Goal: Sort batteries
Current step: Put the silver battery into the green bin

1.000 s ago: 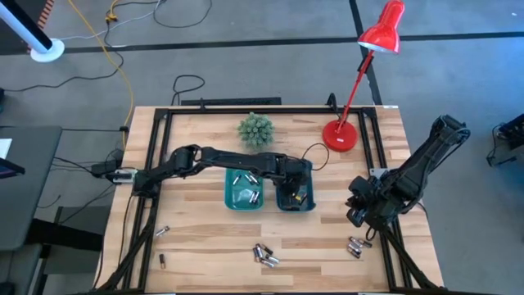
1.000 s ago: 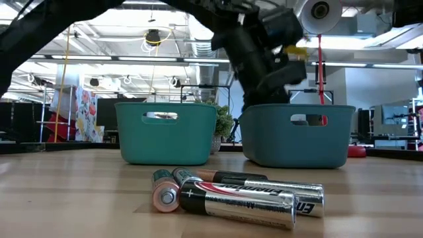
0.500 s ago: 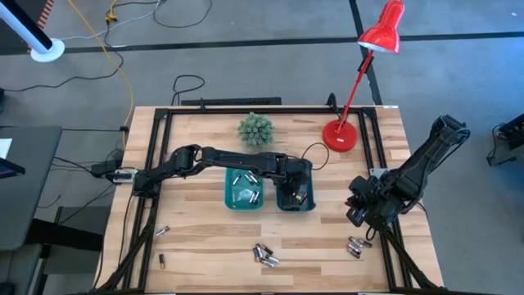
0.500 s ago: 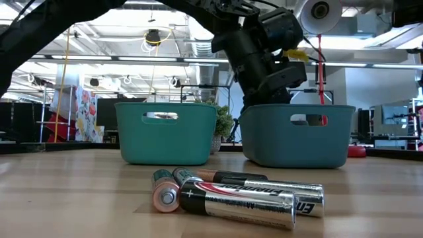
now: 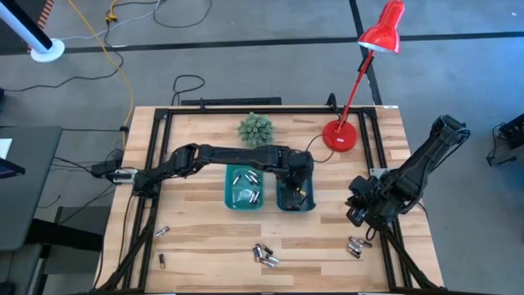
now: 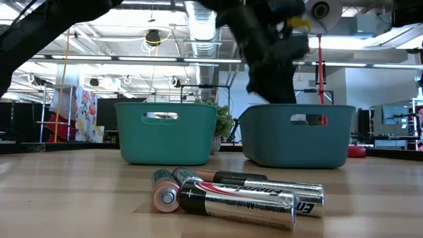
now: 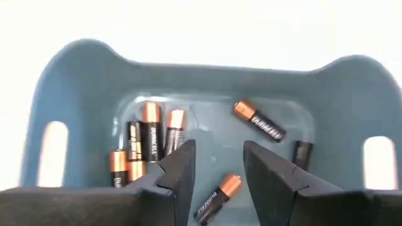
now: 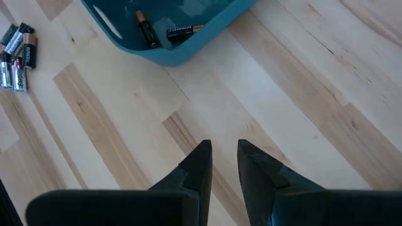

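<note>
Two teal bins stand side by side mid-table. The left bin (image 5: 244, 190) holds silvery batteries. The right bin (image 5: 309, 205) (image 7: 81, 81) holds several black-and-copper batteries (image 7: 147, 135) lying on its floor. My left gripper (image 5: 296, 184) (image 7: 220, 150) hangs open just above the right bin, nothing between its fingers; one battery (image 7: 217, 194) lies on the floor below them. Loose batteries (image 5: 264, 255) (image 6: 231, 195) lie on the wood near the front edge, others (image 5: 355, 246) at the front right. My right gripper (image 5: 358, 215) (image 8: 224, 150) waits open over bare wood near the right edge.
A red desk lamp (image 5: 360, 74) and a small green plant (image 5: 255, 129) stand at the back. Two single batteries (image 5: 161, 232) lie at the front left. A black frame (image 5: 151, 156) runs along the table's sides. Bare wood lies between the bins and the front edge.
My left gripper has risen from inside the right bin to above its rim, still pointing steeply down. The bins and the loose batteries have stayed where they were.
</note>
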